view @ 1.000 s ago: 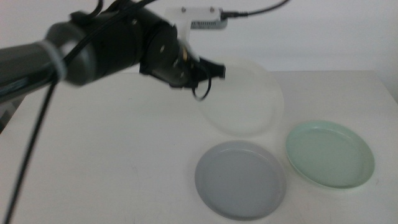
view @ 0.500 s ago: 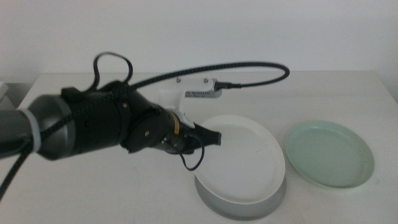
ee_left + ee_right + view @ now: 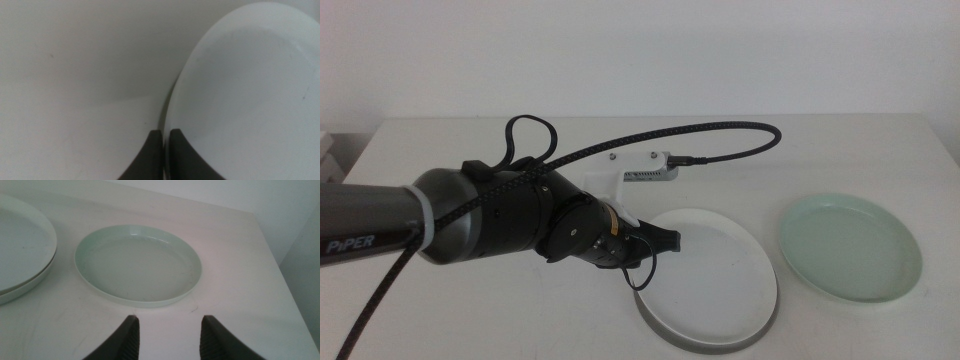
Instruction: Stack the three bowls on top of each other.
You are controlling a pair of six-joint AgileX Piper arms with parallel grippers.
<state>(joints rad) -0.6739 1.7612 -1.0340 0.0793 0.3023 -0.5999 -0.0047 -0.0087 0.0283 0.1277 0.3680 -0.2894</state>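
The left hand is closed on the rim of the white bowl, which rests in the grey bowl directly below it. The right hand waits open, holding nothing, just short of the green bowl on the tabletop.

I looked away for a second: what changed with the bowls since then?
The left gripper carried the white bowl down from mid-air onto the grey bowl, its jaws still pinching the rim. The mint green bowl and the waiting right gripper stayed put.
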